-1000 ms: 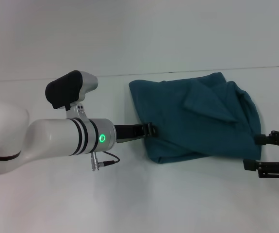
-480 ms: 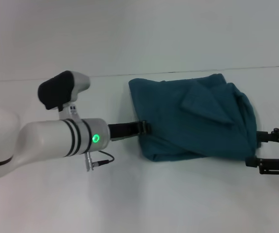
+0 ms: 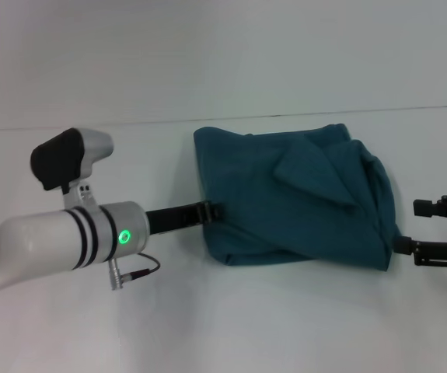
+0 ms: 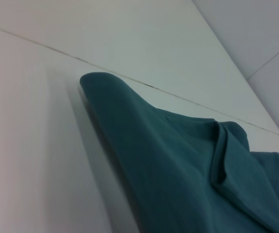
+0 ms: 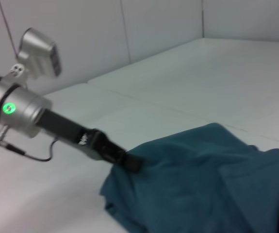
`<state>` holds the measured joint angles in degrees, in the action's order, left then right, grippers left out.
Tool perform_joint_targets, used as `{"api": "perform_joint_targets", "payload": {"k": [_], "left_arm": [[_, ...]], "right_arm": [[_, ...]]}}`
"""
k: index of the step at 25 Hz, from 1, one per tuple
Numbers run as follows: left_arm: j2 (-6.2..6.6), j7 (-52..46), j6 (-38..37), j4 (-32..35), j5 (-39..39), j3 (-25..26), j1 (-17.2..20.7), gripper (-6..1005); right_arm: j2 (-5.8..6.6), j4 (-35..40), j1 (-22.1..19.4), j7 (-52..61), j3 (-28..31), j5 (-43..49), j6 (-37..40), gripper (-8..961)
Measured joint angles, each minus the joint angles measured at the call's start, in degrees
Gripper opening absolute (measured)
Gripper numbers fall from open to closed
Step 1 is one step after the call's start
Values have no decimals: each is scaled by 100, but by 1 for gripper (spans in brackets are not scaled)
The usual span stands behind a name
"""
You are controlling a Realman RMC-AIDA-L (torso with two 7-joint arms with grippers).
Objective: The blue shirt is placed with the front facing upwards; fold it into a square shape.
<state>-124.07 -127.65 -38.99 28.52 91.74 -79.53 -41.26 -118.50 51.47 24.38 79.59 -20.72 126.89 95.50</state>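
The blue shirt [image 3: 293, 198] lies on the white table as a rumpled folded bundle, with a flap folded over its top; its lettering is hidden. It also shows in the left wrist view [image 4: 178, 165] and the right wrist view [image 5: 202, 184]. My left gripper [image 3: 214, 210] is at the bundle's left edge and shut on the cloth; it also shows in the right wrist view [image 5: 129, 161]. My right gripper [image 3: 414, 228] is open and empty, just off the bundle's right edge, its lower finger close to the shirt's near right corner.
The white table [image 3: 231, 326] runs all around the shirt, and a white wall [image 3: 223, 54] rises behind it. My left forearm [image 3: 68, 237] with a green light and a dangling cable lies across the table's left side.
My left arm has pulled back to the left and dragged the shirt left with it. The shirt's right edge has slid out from between my right gripper's open fingers.
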Motion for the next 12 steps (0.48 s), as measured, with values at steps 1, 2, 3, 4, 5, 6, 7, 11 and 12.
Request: {"api": "perform_joint_targets", "payload": {"k": [1, 2, 3, 4, 5, 6, 7, 11, 12], "left_arm": [[5, 15, -17, 41, 2, 4, 47, 96], [10, 56, -33, 113, 4, 9, 123, 96], [13, 91, -43, 165, 6, 15, 185, 96], [15, 129, -52, 222, 13, 26, 246, 96], [16, 150, -61, 259, 31, 45, 283, 96], [16, 180, -86, 323, 95, 106, 356, 96], [15, 185, -132, 367, 209, 203, 406, 96], [8, 189, -332, 497, 636, 644, 570, 96], [3, 193, -376, 536, 718, 738, 611, 96]], "right_arm": [[-5, -2, 5, 0, 0, -20, -36, 896], [-8, -5, 10, 2, 0, -43, -74, 896], [-12, -7, 12, 6, 0, -65, -109, 896], [-20, -7, 13, 15, 0, -112, -159, 896], [-26, -8, 14, 24, -1, -144, -186, 896], [-32, -9, 15, 34, -1, -180, -221, 896], [-35, -11, 18, 40, -2, -207, -246, 896], [-50, -63, 42, 47, -3, -295, -382, 896], [-54, -87, 49, 47, -3, -315, -421, 896]]}}
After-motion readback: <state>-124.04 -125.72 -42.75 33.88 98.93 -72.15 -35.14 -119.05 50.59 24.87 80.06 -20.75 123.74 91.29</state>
